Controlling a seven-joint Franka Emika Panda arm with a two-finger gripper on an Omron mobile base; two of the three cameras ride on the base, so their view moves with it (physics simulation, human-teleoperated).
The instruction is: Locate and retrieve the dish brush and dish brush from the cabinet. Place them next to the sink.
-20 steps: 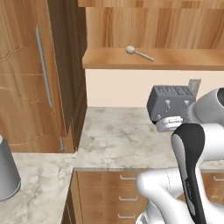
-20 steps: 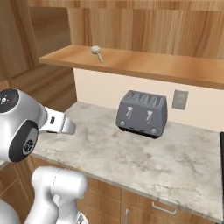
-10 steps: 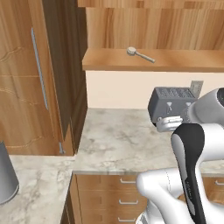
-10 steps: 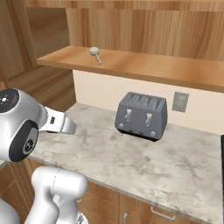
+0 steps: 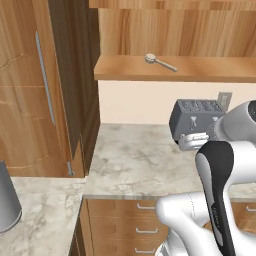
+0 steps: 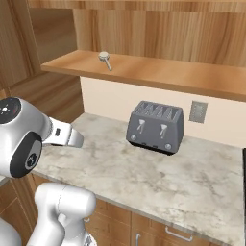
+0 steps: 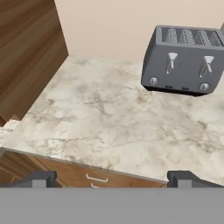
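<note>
On the open shelf ledge of the light-brown cabinet (image 5: 200, 69) lies one pale dish brush (image 5: 159, 61), round head toward the left in the left base view and thin handle running to the right; it rests flat on the ledge, apart from the back panel. One brush can be counted on the visible stretch of ledge. Below the ledge, one grey four-slot toaster (image 6: 155, 127) stands on the marble counter (image 6: 144, 168), close to the beige wall, with two levers and two knobs on its front face. One wall outlet (image 6: 198, 111) is mounted on the wall just to the right of the toaster in the right base view. One dark tall cupboard (image 5: 45, 90) with one long steel bar handle (image 5: 45, 77) stands at the left end of the counter. One grey cylindrical container (image 5: 7, 202) stands on the lower counter section at far left. Drawer fronts (image 5: 142, 220) with small handles sit under the counter edge. The gripper (image 7: 111, 178) is fully spread, holding nothing, its two fingertips (image 7: 41, 178) well apart above the counter edge, with the toaster ahead of it.
</note>
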